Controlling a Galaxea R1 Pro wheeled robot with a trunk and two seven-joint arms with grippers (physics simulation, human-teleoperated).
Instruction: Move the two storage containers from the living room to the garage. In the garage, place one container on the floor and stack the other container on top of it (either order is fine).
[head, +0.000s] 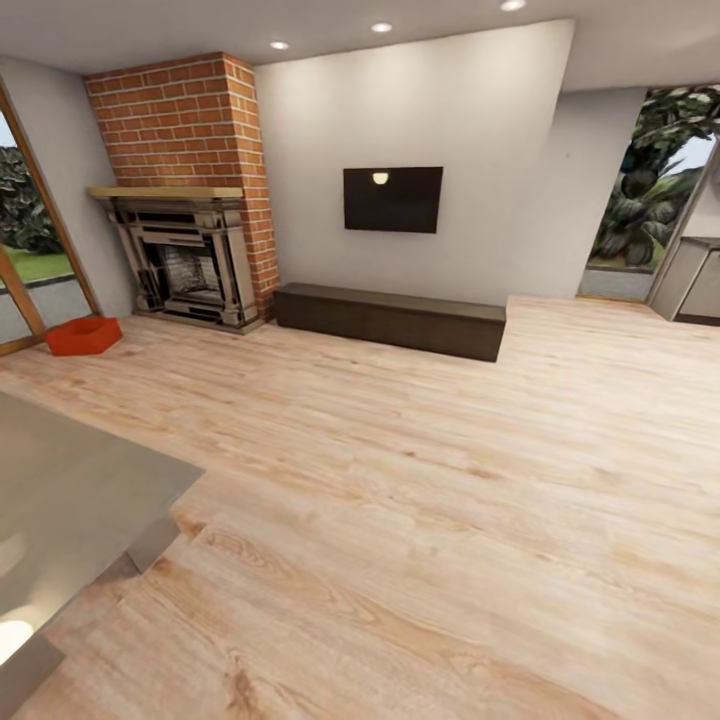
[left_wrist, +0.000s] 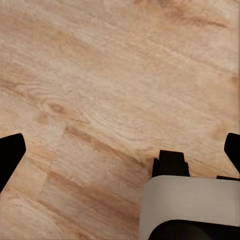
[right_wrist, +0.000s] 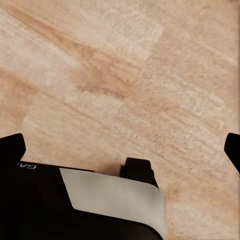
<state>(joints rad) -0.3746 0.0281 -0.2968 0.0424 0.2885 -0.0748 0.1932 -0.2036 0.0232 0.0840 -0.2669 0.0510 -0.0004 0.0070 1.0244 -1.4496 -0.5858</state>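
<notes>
**Op:** Left gripper (left_wrist: 120, 150): dark fingertips (left_wrist: 10, 155) sit at opposite edges of my wrist feed, spread wide, nothing between them. Below it, light wood-plank floor (left_wrist: 100, 75) and part of the robot's grey-and-black base (left_wrist: 190, 200).

**Log:** Right side?

**Op:** Right gripper (right_wrist: 120, 150) reads the same: released, fingers far apart, empty, planks beneath. White lettering on the black body (right_wrist: 27, 166) at the frame edge; I make out "GA", the rest is cut off.

**Log:** Containers?

**Op:** One orange-red storage container (head: 83, 335) in the head feed, on the planks far ahead and to the left of both grippers, near the brick fireplace (head: 185, 190) and just beside the glass door (head: 30, 250). Wall TV (head: 393, 199) above a dark low cabinet (head: 390, 320). Grey surface (head: 70, 490) close at left.
</notes>
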